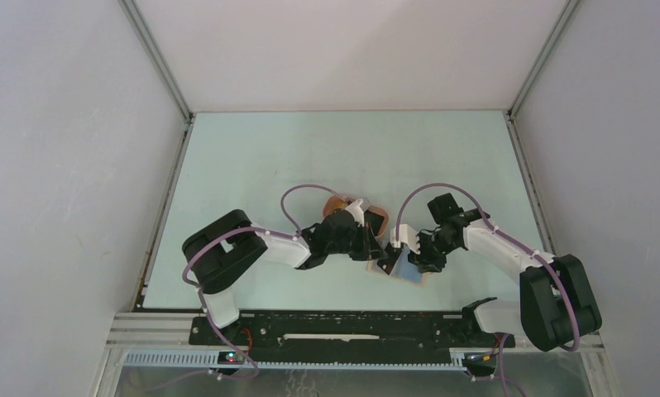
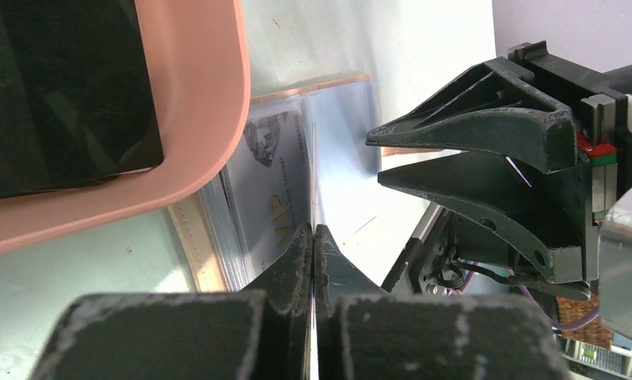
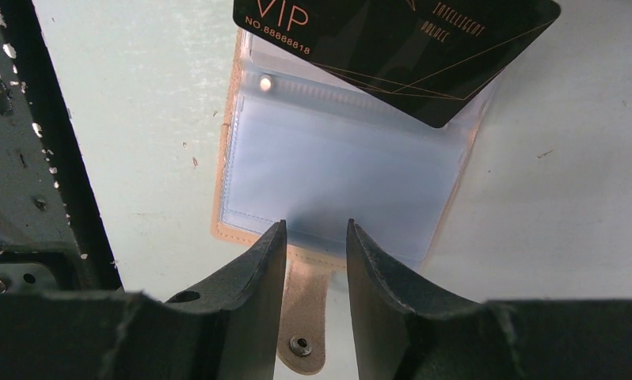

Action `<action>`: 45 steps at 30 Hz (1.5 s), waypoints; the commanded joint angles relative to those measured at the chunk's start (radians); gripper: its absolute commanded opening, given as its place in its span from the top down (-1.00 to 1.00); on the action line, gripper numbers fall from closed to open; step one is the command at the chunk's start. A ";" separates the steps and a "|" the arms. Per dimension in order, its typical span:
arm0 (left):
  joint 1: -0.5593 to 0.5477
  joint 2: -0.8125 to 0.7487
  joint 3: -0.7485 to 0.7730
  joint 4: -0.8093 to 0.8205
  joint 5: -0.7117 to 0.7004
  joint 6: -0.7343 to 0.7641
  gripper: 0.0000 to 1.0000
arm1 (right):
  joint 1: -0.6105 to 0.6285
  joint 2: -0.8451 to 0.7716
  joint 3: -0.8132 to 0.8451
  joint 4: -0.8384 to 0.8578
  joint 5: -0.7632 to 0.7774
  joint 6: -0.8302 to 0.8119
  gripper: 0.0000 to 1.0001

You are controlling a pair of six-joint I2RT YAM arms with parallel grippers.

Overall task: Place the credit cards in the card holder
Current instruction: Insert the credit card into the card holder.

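Observation:
The tan card holder (image 3: 336,166) lies open on the table, its clear sleeves up and its snap strap (image 3: 301,317) pointing to the right. My left gripper (image 2: 314,229) is shut on a black credit card (image 3: 392,39), held on edge with one corner over the holder's left sleeves. A grey VIP card (image 2: 273,182) sits in a sleeve of the holder. My right gripper (image 3: 315,229) is open, its fingertips at the holder's right edge, astride the strap. From above, both grippers meet over the holder (image 1: 405,269).
A peach-orange tray (image 2: 202,103) stands just left of the holder with another black card (image 2: 59,87) in it. The right gripper's fingers (image 2: 471,134) are close to the left gripper's right side. Enclosure walls ring the table.

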State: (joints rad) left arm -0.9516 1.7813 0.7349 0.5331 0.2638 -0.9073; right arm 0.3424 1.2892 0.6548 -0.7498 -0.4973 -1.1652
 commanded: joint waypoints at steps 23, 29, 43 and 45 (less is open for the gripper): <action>0.004 0.066 0.054 -0.002 0.039 -0.001 1.00 | 0.010 0.007 0.024 0.008 0.007 0.004 0.17; 0.003 0.084 0.070 -0.009 0.038 -0.003 1.00 | 0.012 0.007 0.025 0.009 0.008 0.006 0.17; -0.001 0.093 0.074 -0.025 0.002 -0.020 1.00 | 0.018 0.006 0.025 0.010 0.008 0.007 0.17; -0.005 0.095 0.064 -0.002 -0.010 -0.038 1.00 | 0.019 0.006 0.024 0.010 0.009 0.008 0.17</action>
State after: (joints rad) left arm -0.9504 1.8648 0.7876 0.5365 0.2977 -0.9268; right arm 0.3511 1.2938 0.6548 -0.7494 -0.4938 -1.1622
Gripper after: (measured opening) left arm 0.006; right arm 0.418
